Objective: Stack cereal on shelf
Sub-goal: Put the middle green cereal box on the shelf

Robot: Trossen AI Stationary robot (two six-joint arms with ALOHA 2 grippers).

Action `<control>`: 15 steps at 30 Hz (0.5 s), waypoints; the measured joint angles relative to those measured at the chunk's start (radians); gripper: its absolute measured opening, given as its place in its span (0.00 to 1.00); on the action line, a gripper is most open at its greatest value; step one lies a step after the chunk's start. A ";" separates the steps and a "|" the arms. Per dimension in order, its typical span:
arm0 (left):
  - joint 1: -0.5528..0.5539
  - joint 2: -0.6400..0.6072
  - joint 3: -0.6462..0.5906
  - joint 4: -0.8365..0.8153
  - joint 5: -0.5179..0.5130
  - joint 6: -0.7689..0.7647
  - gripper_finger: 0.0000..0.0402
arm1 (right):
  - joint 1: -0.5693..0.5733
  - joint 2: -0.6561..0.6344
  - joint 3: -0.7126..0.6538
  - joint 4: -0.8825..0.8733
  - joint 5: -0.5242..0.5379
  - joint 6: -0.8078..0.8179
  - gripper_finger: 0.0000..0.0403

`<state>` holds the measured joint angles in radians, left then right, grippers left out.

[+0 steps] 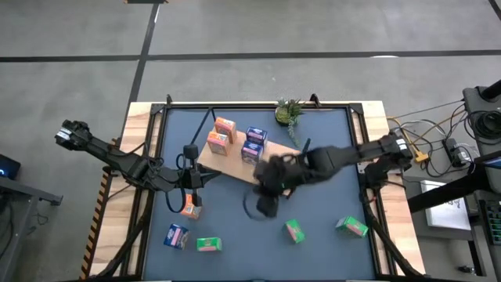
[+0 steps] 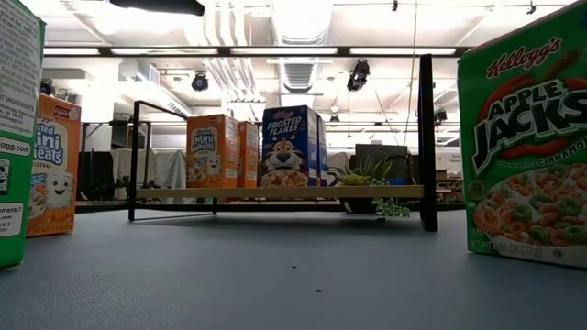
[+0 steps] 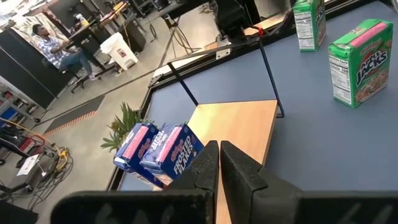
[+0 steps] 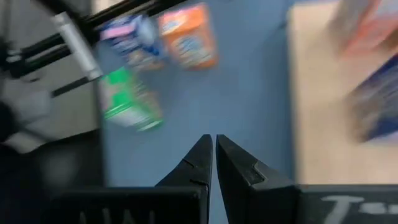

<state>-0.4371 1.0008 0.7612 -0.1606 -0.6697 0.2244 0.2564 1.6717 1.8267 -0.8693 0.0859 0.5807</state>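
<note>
Shelf [image 1: 235, 160]: a light-wood board on black frame legs, set at an angle on the blue worktop [image 1: 329, 149].
On the shelf: two orange boxes [image 1: 221, 135] are seen side by side, two blue boxes [image 1: 253, 144] just beside them.
On the worktop, left front: one orange box [image 1: 190, 207], one blue box [image 1: 177, 236] and one green box [image 1: 208, 244] are found near each other.
On the worktop, right front: two green boxes [image 1: 295, 230] [image 1: 352, 226] are placed apart from each other.
Plant [image 1: 289, 112]: stood by the worktop's far edge, beyond the shelf.
Left pincer [image 3: 219, 163]: fingers pressed together, nothing held, positioned beside the shelf's left end.
Right pincer [image 4: 212, 155]: fingers together, nothing held, positioned over the worktop by the shelf's right end.
</note>
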 joint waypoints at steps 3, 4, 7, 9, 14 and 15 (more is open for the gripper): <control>0.000 0.000 0.000 0.003 0.000 -0.005 0.00 | 0.075 0.012 0.001 -0.037 -0.039 0.121 0.03; 0.000 0.000 0.000 0.003 0.000 -0.006 0.00 | 0.102 0.018 0.000 -0.075 -0.043 0.172 0.03; 0.000 0.000 0.000 0.005 0.000 -0.008 0.00 | 0.165 0.035 -0.001 -0.186 -0.038 0.363 0.03; 0.000 0.000 0.000 0.014 0.000 -0.006 0.00 | 0.202 0.041 -0.007 -0.279 -0.031 0.498 0.03; 0.000 0.000 0.013 0.015 0.000 0.004 0.00 | 0.256 0.062 -0.015 -0.444 -0.012 0.773 0.03; 0.000 0.000 0.013 0.014 0.000 0.011 0.00 | 0.261 0.064 -0.014 -0.446 -0.012 0.801 0.03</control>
<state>-0.4373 1.0004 0.7746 -0.1470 -0.6701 0.2357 0.5176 1.7354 1.8125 -1.3153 0.0742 1.3819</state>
